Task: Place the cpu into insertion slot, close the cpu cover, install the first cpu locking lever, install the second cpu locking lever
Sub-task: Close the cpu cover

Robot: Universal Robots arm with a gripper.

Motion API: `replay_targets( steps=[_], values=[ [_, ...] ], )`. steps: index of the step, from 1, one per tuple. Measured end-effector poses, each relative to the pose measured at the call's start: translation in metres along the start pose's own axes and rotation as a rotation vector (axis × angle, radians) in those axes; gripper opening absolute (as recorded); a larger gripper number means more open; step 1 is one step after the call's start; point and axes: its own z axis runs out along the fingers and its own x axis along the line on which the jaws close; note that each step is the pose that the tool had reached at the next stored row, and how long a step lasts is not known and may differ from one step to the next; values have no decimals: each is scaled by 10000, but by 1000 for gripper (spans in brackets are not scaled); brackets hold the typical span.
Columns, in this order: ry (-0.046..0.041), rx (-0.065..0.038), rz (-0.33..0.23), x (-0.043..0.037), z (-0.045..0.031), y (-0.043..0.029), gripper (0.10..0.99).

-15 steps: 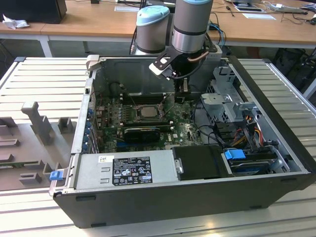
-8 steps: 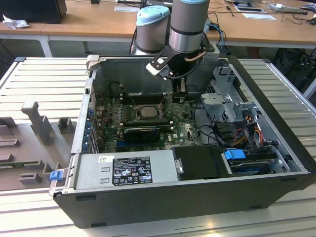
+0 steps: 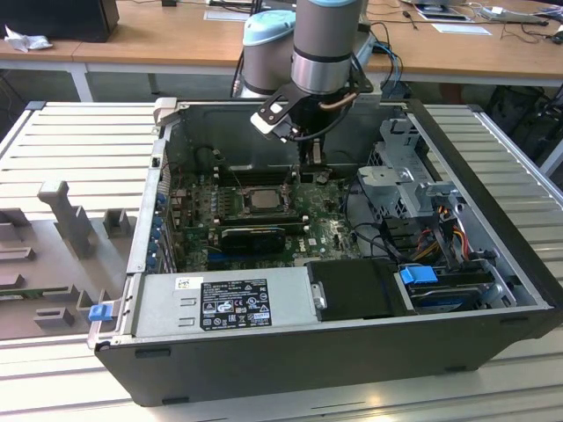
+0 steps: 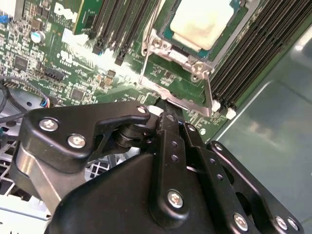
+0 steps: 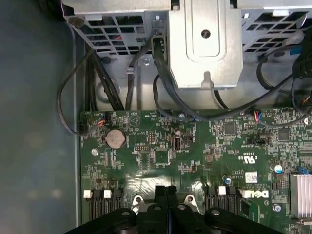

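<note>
Claw (image 4: 168, 111) closed, fingers pressed together, nothing seen gripped. Tip just beside wire locking lever (image 4: 145, 63) at socket edge. Cpu (image 4: 202, 22) seated in insertion slot (image 3: 281, 207), cpu cover (image 4: 195, 61) lying around it. Cpu straight ahead of fingertips, beyond lever.

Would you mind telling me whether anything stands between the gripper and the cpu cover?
Nothing bulky does. In the second wrist view the gripper is at the edge of the cpu cover; only a thin metal lever runs along that edge by its tip. I cannot tell whether they touch.
</note>
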Motion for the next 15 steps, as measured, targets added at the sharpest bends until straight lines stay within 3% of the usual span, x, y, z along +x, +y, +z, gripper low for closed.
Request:
replay_targets(
  steps=[8, 15],
  values=[
    [0, -1, -3, -6, 14, -227, 106],
    [2, -1, -10, -12, 151, -348, 106]
  ],
)
